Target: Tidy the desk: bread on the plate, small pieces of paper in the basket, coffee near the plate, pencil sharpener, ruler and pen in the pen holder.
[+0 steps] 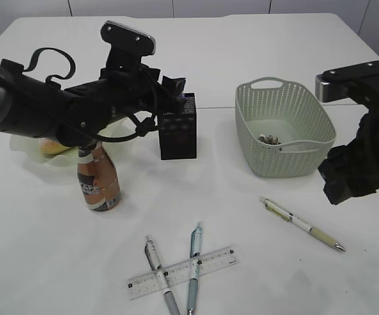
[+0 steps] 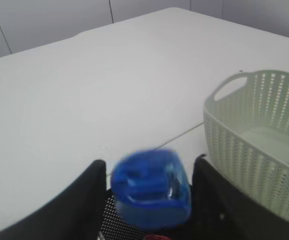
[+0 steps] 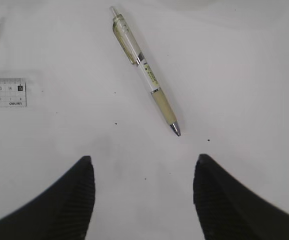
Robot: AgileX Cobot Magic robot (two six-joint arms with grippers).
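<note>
My left gripper point(image 2: 147, 167) is open above the black mesh pen holder point(image 2: 115, 222). A blue pencil sharpener point(image 2: 152, 187) sits blurred between its fingers, with gaps on both sides. In the exterior view the left gripper point(image 1: 173, 88) hangs over the pen holder point(image 1: 178, 134). My right gripper point(image 3: 144, 165) is open and empty above the table, near a cream pen point(image 3: 144, 72), which also shows in the exterior view point(image 1: 301, 224). Two more pens point(image 1: 160, 272) point(image 1: 195, 266) lie crossed with a clear ruler point(image 1: 183, 271). The coffee bottle point(image 1: 99, 180) stands beside the plate point(image 1: 25, 146), which holds bread point(image 1: 55, 148).
The pale green basket point(image 1: 284, 128) stands at the right with paper pieces point(image 1: 268, 139) inside; it also shows in the left wrist view point(image 2: 254, 135). My left arm reaches over the plate and the bottle. The ruler's end point(image 3: 4, 92) shows in the right wrist view.
</note>
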